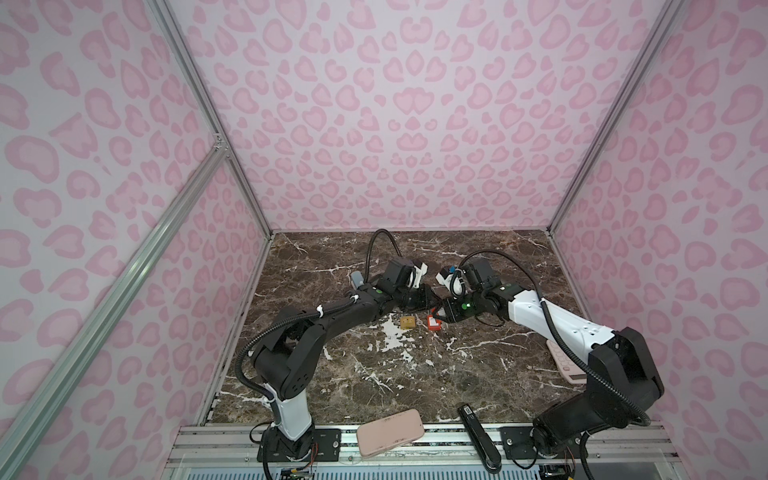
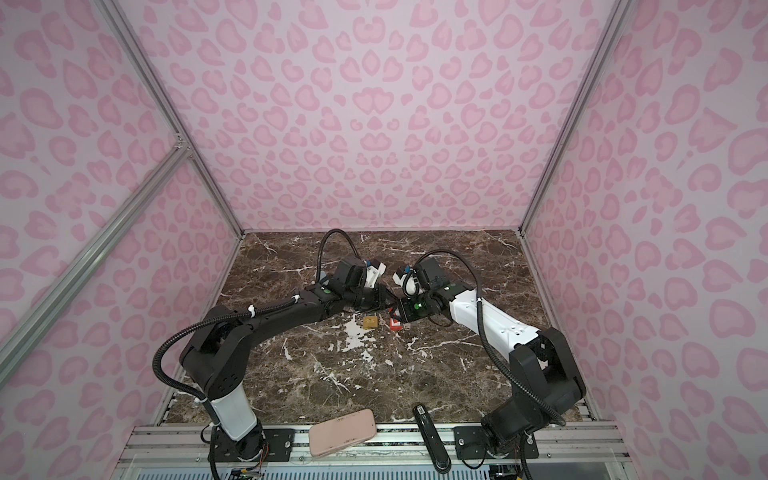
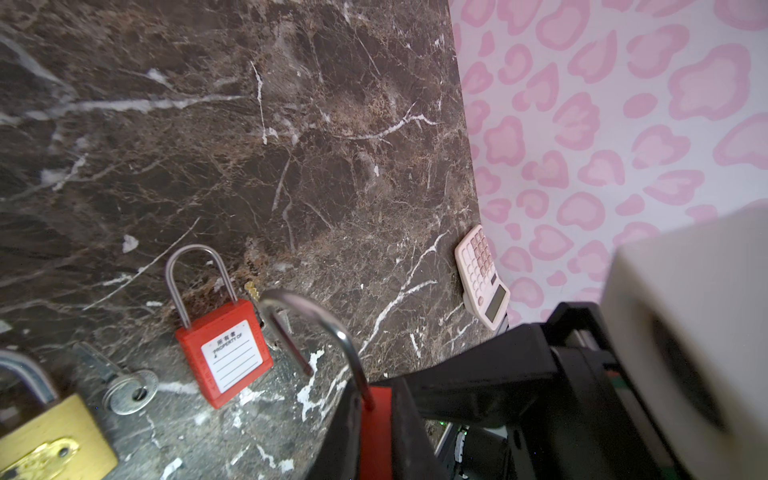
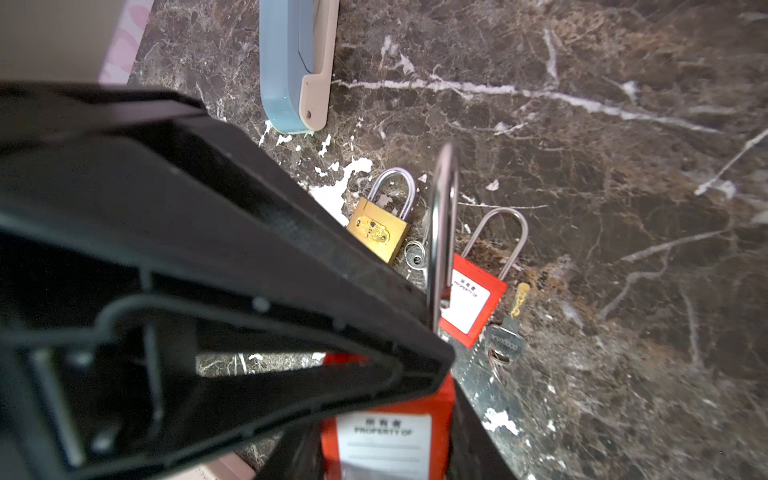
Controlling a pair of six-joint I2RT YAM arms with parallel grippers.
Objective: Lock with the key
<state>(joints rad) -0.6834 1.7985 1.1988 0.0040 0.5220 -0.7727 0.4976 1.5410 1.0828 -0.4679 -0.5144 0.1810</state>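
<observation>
A red padlock (image 3: 376,419) with a white label (image 4: 384,444) hangs above the marble table between both grippers. My left gripper (image 3: 374,399) is partly open around its thin sides. My right gripper (image 4: 386,436) is closed across its wider body. Its steel shackle (image 3: 307,320) stands open, the free end out of the body. A silver key (image 3: 124,386) lies on the table between a brass padlock (image 3: 54,440) and a second red padlock (image 3: 226,353). Another key (image 4: 507,334) with a brass blade lies beside that second red padlock. In both top views the grippers meet mid-table above the brass padlock (image 1: 408,323).
A pink calculator (image 1: 565,361) lies by the right wall. At the front edge lie a pink case (image 1: 390,432) and a black stapler (image 1: 478,436). A blue and beige object (image 4: 297,62) lies behind the left arm.
</observation>
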